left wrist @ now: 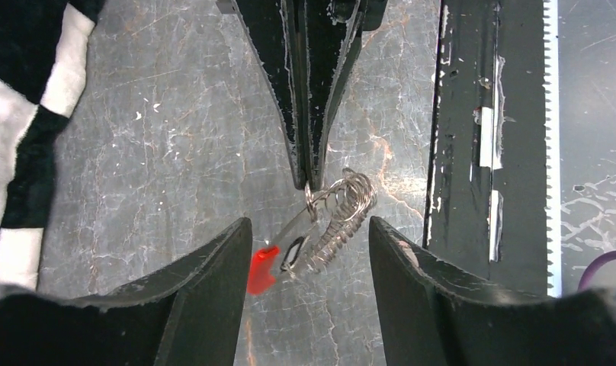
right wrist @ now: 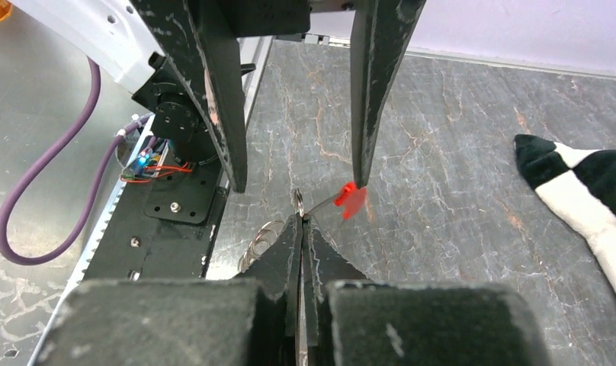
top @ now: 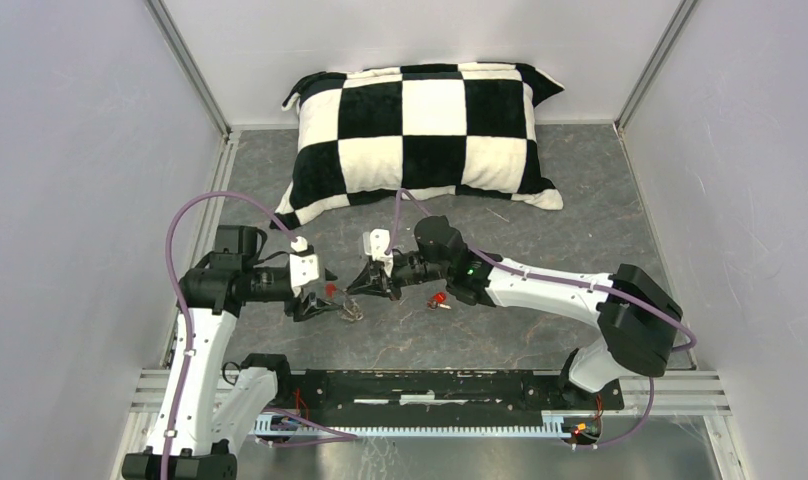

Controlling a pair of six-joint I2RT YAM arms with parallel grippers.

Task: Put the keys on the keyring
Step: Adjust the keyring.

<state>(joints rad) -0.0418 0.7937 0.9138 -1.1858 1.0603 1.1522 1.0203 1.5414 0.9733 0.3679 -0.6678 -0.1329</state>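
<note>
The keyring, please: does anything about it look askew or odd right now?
Yes. The keyring is no neat loop: pinched in the shut right gripper, its coils look bunched, and its red section juts sideways beside a finger of the left gripper.

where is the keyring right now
In the left wrist view the keyring sits between the fingers of the open left pincer, its top loop pinched by the shut right pincer; from above it is left of centre, between both pincers.

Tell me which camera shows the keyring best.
Left wrist: the keyring appears close, sharp and nearly unobstructed as a silvery coil. Top external shows only a tiny glint; in right wrist, the shut right gripper hides most of it.
</note>
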